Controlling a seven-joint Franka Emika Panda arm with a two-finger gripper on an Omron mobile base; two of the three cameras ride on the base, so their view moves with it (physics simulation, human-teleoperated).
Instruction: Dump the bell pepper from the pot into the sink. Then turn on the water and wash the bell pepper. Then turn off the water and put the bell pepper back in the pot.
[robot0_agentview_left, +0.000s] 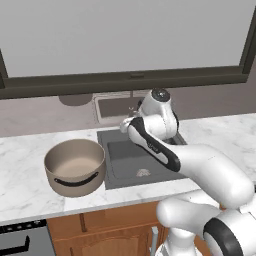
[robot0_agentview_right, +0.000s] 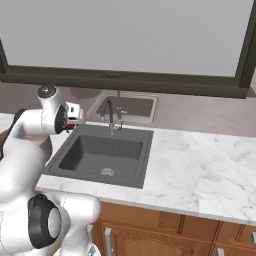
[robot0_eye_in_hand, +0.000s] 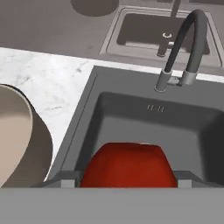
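Note:
My gripper (robot0_eye_in_hand: 127, 180) is shut on the red bell pepper (robot0_eye_in_hand: 129, 164), which bulges between the two fingertips. It hangs above the left part of the dark grey sink (robot0_eye_in_hand: 157, 127), near the rim. From the right base view the gripper (robot0_agentview_right: 75, 121) sits over the sink's (robot0_agentview_right: 100, 152) left edge with a bit of red pepper (robot0_agentview_right: 73, 125) showing. The beige pot (robot0_agentview_left: 75, 184) stands upright on the counter left of the sink (robot0_agentview_left: 132, 157), and its inside looks bare. The pot's rim (robot0_eye_in_hand: 24, 127) curves in at the left of the hand view.
The curved grey faucet (robot0_eye_in_hand: 190, 43) stands at the sink's back edge, to the right of the gripper. Behind it is a paler brownish reflection of the sink under the dark window frame (robot0_agentview_left: 130, 80). White marble counter (robot0_agentview_right: 200, 165) stretches to the right. A round drain (robot0_agentview_right: 107, 172) sits in the sink floor.

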